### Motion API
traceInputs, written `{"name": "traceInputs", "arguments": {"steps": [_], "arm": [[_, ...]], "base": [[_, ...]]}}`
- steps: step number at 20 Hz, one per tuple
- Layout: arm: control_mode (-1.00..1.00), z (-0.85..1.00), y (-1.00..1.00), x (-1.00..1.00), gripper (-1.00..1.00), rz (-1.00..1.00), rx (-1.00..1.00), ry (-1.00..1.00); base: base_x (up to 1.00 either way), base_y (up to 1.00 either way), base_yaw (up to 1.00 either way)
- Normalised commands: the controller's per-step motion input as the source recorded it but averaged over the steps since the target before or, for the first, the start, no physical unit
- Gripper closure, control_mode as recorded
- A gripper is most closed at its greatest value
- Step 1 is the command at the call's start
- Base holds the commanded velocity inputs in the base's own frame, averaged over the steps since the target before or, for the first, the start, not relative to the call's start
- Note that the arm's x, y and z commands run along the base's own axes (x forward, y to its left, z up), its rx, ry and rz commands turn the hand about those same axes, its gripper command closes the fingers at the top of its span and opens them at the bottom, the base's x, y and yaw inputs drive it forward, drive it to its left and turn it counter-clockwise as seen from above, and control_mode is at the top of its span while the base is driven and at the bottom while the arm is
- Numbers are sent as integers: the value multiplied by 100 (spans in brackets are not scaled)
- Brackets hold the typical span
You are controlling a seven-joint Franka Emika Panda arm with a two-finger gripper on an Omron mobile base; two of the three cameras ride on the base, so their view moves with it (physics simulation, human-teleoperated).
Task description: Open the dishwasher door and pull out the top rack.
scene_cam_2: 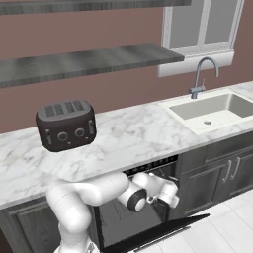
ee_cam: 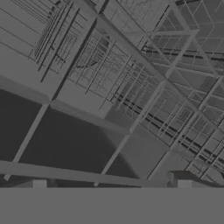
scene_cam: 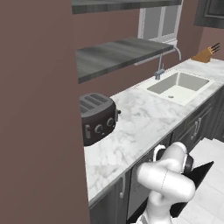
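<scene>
The dishwasher door point(scene_cam_2: 157, 231) hangs open, its black panel tilted down and out toward the floor; its edge also shows past my arm point(scene_cam: 199, 172). My gripper point(scene_cam_2: 166, 195) reaches into the top of the dishwasher opening, just under the counter. From the hand, the top rack point(ee_cam: 131, 87) is a fine grey wire grid lying close ahead. A grey wire bar point(ee_cam: 87, 176) runs across between my two fingertips point(ee_cam: 183, 180). The gripper point(ee_cam: 111, 183) is open wide and I cannot tell whether it touches the bar.
A black toaster point(scene_cam_2: 65, 124) stands on the marble counter point(scene_cam_2: 133, 141) above and left of the dishwasher. The sink point(scene_cam_2: 212, 111) and faucet lie to the right, with a knife block point(scene_cam: 205, 54) beyond. Dark grey cabinet doors point(scene_cam_2: 222, 178) flank the opening.
</scene>
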Motion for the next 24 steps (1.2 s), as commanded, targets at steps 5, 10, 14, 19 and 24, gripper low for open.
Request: {"name": "traceInputs", "arguments": {"steps": [5,10,14,19,24], "arm": [[-100,-52,32,100,-100,-14,0,8],[-100,-67,0,78,-100,-11,0,16],[-100,-34,0,89,-100,-6,-2,11],[-100,-41,19,100,-100,0,-11,7],[-100,-72,52,98,-100,5,-44,15]], "base": [[0,0,0],[0,0,0],[0,0,0],[0,0,0],[0,0,0]]}}
